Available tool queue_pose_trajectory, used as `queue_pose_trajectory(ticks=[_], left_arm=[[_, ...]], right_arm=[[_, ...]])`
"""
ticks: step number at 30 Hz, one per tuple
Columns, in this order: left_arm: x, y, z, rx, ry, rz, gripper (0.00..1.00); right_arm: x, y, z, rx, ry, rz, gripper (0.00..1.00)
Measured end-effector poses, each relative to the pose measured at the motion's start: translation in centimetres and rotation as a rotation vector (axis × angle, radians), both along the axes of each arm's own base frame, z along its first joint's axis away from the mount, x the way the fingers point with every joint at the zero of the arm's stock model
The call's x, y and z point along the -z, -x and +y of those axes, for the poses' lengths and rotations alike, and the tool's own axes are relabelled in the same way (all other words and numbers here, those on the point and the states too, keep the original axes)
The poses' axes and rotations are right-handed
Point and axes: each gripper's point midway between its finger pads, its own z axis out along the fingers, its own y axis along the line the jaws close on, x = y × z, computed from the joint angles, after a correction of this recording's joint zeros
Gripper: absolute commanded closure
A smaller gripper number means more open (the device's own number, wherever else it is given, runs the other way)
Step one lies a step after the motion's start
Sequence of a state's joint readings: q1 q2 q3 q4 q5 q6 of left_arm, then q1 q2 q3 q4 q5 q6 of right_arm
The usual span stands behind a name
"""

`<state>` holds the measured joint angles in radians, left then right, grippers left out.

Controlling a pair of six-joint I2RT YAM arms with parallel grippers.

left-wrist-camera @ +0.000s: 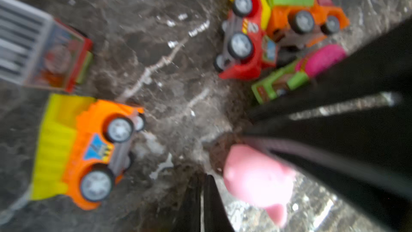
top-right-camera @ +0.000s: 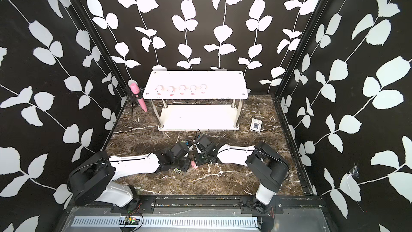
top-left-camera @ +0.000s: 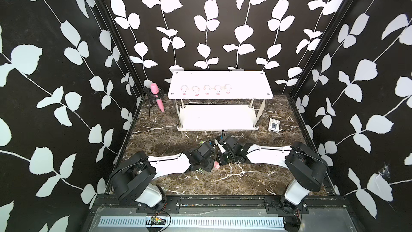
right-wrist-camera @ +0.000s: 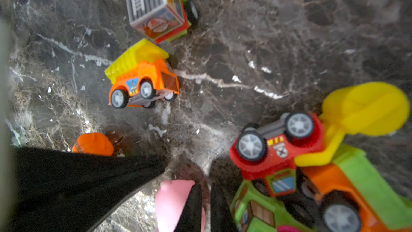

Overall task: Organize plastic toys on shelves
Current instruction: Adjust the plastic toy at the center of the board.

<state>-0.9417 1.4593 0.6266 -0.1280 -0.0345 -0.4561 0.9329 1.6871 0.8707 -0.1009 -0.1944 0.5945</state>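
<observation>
Left wrist view: pig point(left-wrist-camera: 256, 179) lies on the surface point(left-wrist-camera: 156, 41) near the vehicles point(left-wrist-camera: 245, 41), well apart from the shelves point(top-left-camera: 219, 79) — left gripper point(left-wrist-camera: 202, 176) and right gripper point(right-wrist-camera: 206, 185) flank it, jaws of each pressed together, pinching nothing — judged light, hard, slippery; take it across the flanks.
</observation>
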Motion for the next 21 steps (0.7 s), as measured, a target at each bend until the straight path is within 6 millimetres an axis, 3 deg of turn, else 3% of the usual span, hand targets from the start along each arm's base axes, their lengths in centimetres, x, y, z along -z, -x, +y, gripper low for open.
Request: queue_pose_trajectory(ticks=[21], left_arm=[[-0.3, -1.2, -1.3, -0.017, 0.055, 0.009, 0.87]], right_arm=[[-2.1, 0.8, -0.5, 0.01, -0.035, -0.009, 0.84]])
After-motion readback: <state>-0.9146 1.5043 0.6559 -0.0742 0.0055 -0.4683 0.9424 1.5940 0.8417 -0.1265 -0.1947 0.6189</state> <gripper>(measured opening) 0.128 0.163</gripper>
